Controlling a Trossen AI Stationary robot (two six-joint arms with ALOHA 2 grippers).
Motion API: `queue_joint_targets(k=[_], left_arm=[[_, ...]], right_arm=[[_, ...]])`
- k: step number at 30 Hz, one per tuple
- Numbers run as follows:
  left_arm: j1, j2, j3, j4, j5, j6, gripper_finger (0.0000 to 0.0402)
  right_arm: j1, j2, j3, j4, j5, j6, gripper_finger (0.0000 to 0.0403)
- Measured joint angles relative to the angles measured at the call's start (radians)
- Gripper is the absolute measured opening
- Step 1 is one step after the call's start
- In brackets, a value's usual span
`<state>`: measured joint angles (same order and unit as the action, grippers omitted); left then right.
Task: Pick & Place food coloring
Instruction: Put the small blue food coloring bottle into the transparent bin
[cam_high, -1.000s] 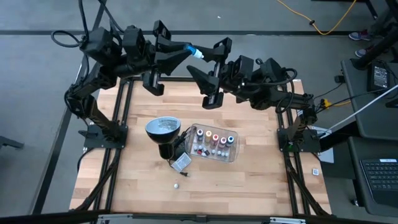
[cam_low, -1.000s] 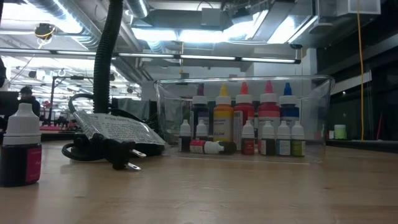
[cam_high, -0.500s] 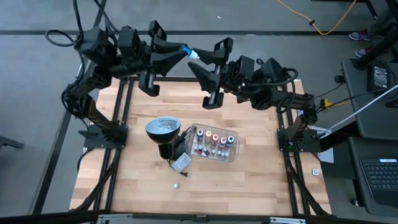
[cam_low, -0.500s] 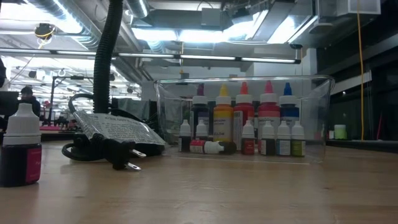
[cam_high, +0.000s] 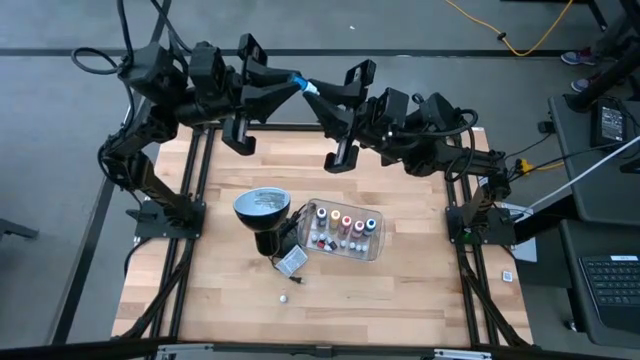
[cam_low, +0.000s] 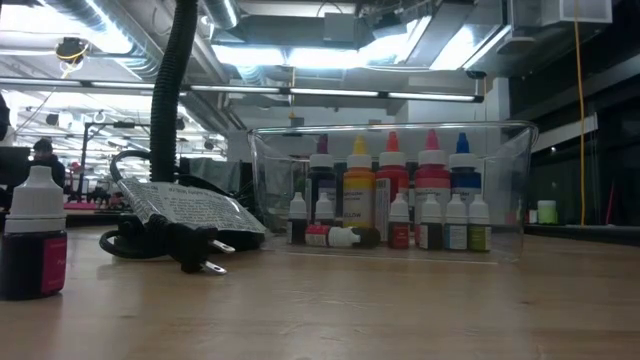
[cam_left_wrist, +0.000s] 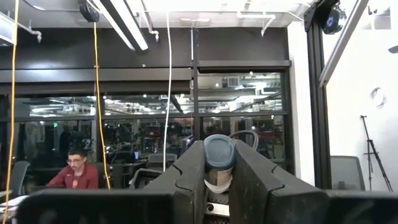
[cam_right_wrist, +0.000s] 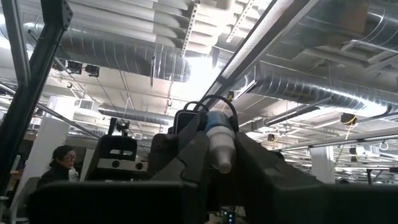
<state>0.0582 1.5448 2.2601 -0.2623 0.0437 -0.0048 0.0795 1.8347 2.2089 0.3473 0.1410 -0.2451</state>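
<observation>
**White-capped bottle held aloft between two claws**

Blue at one end and white at the other, a small bottle (cam_high: 308, 86) hangs in mid-air above the 12 o'clock edge of the wooden surface (cam_high: 400, 285), seen from overhead. The left claw (cam_high: 292, 81) is clamped on its blue end; the right claw (cam_high: 322, 95) meets it from the other side, its fingers closed around the white tip. The left wrist view shows the blue end (cam_left_wrist: 219, 152) pinched between two dark fingers (cam_left_wrist: 186, 177); the right wrist view shows the white tip (cam_right_wrist: 220, 149) gripped the same way.

Near the surface's centre, a clear tray (cam_high: 375, 245) holds the rest of the food coloring (cam_high: 340, 230), tall bottles in a row behind shorter ones. At the tray's 9 o'clock stands a black lamp (cam_high: 262, 207), its cord and plug (cam_low: 190, 252) coiled beside it. One loose bottle (cam_high: 284, 298) sits alone toward 6 o'clock, well apart from the tray. A person (cam_left_wrist: 74, 171) sits in the room beyond.
</observation>
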Motion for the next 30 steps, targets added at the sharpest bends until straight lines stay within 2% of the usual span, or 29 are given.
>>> queue_joint_targets(k=[5,8,16,20,23,30], left_arm=[[0.000,-0.002,0.000,-0.006,0.007,0.000,0.0085],[0.010,-0.019,0.000,-0.039,-0.011,-0.008,0.0105],[0.063,-0.109,0.000,-0.173,-0.006,-0.076,0.0179],[0.091,-0.158,0.000,-0.288,-0.002,-0.110,0.0223],[0.114,-0.199,0.000,-0.383,-0.010,-0.123,0.0246],[0.159,-0.255,0.000,-0.616,-0.011,-0.124,0.0256]], right_arm=[[0.001,-0.001,0.000,-0.016,0.000,-0.001,0.0058],[0.005,-0.011,0.000,-0.087,0.043,0.000,0.0062],[0.030,-0.043,-0.002,-0.243,0.108,0.001,0.0059],[0.049,-0.085,-0.001,-0.468,0.219,0.025,0.0059],[0.051,-0.112,-0.001,-0.644,0.250,0.111,0.0059],[0.051,-0.143,-0.001,-0.983,0.251,0.334,0.0059]])
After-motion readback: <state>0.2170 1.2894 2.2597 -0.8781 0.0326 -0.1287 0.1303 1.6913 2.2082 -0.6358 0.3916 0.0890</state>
